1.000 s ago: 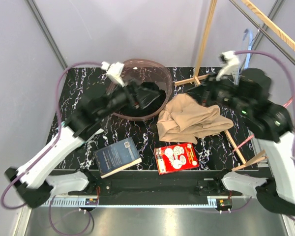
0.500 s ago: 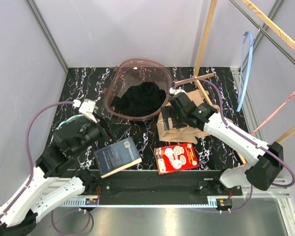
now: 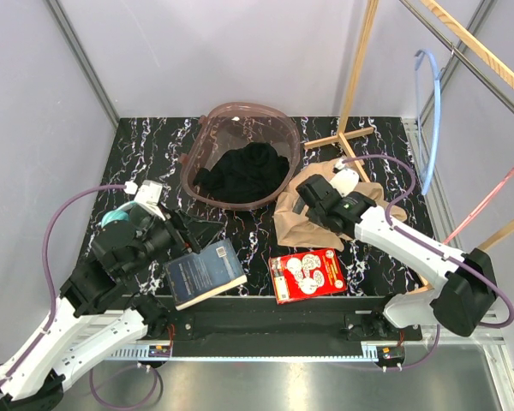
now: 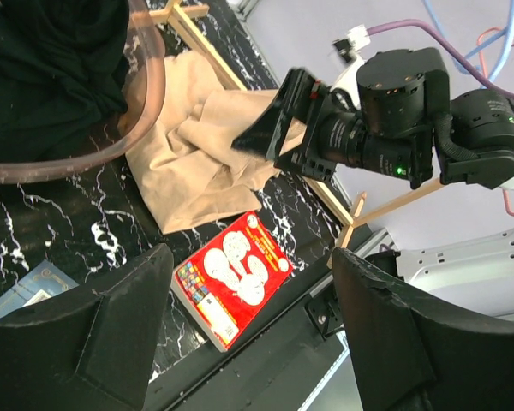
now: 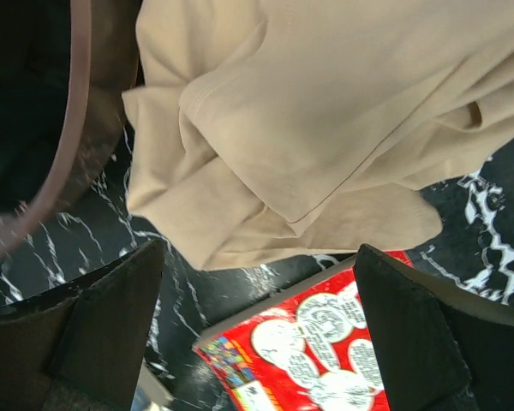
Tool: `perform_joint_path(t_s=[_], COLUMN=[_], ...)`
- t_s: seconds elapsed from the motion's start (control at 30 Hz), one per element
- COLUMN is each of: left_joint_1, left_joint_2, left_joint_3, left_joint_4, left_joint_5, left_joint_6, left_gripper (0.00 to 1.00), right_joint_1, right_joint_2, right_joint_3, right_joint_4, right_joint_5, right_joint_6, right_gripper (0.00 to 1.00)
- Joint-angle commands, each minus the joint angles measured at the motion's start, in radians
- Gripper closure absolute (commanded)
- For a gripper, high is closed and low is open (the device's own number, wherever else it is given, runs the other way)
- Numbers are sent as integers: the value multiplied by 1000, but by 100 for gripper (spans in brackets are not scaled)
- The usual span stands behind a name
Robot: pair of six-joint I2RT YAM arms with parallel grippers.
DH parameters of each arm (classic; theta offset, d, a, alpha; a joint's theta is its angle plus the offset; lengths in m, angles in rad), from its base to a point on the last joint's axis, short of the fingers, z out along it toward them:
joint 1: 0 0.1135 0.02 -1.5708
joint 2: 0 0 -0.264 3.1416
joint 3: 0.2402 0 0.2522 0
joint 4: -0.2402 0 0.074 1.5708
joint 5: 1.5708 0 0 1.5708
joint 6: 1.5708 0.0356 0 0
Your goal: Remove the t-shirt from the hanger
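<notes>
Clearly a robotics lab test cell, not a home. Boxed in by plain pale wall panels [image 3: 240, 51] on metal struts [image 3: 80, 56], with a black marbled surface [image 3: 137, 145], a mounting rail [image 3: 265, 324] along its near edge and loose purple cables [image 3: 48, 248].

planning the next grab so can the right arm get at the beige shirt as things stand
Probably yes. The right end effector hangs open just above the shirt, which lies heaped on the table with nothing on top of it; the bowl sits off to one side.
</notes>
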State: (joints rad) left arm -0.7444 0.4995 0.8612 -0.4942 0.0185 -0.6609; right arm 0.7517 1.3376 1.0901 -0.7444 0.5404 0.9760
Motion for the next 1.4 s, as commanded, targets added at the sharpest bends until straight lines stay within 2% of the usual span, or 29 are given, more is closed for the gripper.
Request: perform_joint_path(t_s=[0.0, 0.1, 0.3, 0.37, 0.5, 0.7, 0.93, 1.03, 1.07, 1.1, 1.27, 1.3, 1.37], left_joint_1=[2, 2, 2, 2, 2, 2, 2, 0, 2, 2, 2, 0, 2], left_joint_2=[-29, -48, -50, -42, -30, -38, -18, -13, -9, -4, 7, 8, 11], left_joint_3=[-21, -31, -28, -24, -14, -21, -5, -1, 4, 6, 13, 16, 18], left_joint_4=[20, 19, 22, 20, 19, 19, 14, 6, 6, 2, 2, 2, 0], left_joint_5=[5, 3, 8, 9, 12, 12, 14, 5, 3, 3, 5, 3, 1], left_joint_6=[-16, -23, -28, -26, -22, -23, -11, -3, -3, 0, 1, 3, 4], left_gripper=[21, 21, 21, 21, 21, 21, 21, 21, 21, 21, 21, 21, 21], right_joint_1=[-6, -21, -75, -117, -160, -190, -195, -195, -195, -195, -195, -195, -195], right_joint_2=[18, 0, 15, 47, 115, 231, 362, 393, 391, 388, 309, 286, 215], right_joint_3=[4, -45, -105, -116, -148, -142, -131, -134, -140, -147, -218, -239, -304], right_joint_4=[-18, -35, -18, -3, 147, 155, 174, 204, 236, 253, 335, 353, 432], right_joint_5=[150, 185, 168, 136, 92, -31, -34, -33, -27, -23, 45, 53, 75], right_joint_6=[291, 483, 637, 653, 598, 638, 673, 662, 635, 621, 560, 553, 518], right_gripper=[0, 0, 0, 0, 0, 1, 2, 15, 27, 34, 60, 71, 78])
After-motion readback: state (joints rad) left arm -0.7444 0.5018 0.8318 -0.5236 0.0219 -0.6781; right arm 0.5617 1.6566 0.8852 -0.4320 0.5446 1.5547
